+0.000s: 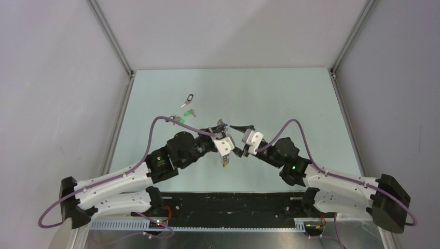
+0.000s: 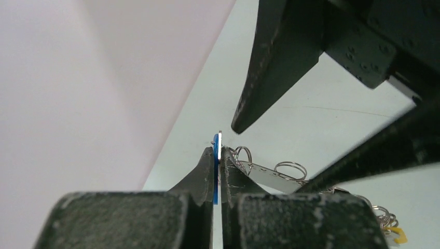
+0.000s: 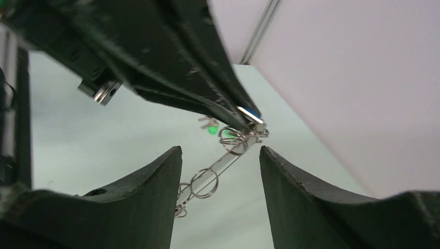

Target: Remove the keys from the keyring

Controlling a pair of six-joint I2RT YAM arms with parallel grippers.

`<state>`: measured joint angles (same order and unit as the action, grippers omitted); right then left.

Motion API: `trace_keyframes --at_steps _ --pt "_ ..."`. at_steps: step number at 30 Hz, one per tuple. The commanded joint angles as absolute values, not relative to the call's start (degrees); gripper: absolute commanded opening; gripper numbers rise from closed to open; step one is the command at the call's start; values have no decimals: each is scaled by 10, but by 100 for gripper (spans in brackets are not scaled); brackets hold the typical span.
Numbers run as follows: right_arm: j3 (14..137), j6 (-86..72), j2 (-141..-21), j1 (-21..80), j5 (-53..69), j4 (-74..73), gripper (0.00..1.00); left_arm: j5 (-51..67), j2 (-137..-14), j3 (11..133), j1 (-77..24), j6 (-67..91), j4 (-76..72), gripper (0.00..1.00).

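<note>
My left gripper [image 2: 219, 150] is shut on a blue key [image 2: 215, 155] that hangs on the keyring [image 2: 270, 175], a silvery band fringed with small split rings. It holds the ring above the table. A yellow tag [image 2: 397, 234] hangs at the ring's far end. My right gripper [image 3: 220, 150] is open, its fingers on either side of the keyring [image 3: 228, 158] without touching it. In the top view the left gripper [image 1: 220, 126] and right gripper [image 1: 235, 139] meet at mid-table, with hanging keys [image 1: 225, 162] below them.
Loose keys lie on the table behind the grippers: a black-tagged key [image 1: 189, 99] and two green-headed keys [image 1: 187, 112] [image 1: 179, 120]. Both green keys also show in the right wrist view [image 3: 211, 129]. Grey walls stand on the left, right and far sides.
</note>
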<state>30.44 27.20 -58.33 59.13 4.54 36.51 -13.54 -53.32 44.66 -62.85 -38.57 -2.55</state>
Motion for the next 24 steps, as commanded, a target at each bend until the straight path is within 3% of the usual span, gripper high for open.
trace_keyframes --at_steps 1,13,24 --pt "316 64 -562 561 71 381 62 -149 -530 473 -626 -387 -82 0" --pt "316 -224 -600 527 -11 454 59 -151 -529 473 -626 -387 -83 0" --pt "316 -299 -668 531 -54 564 40 -151 -528 474 -626 -385 -82 0"
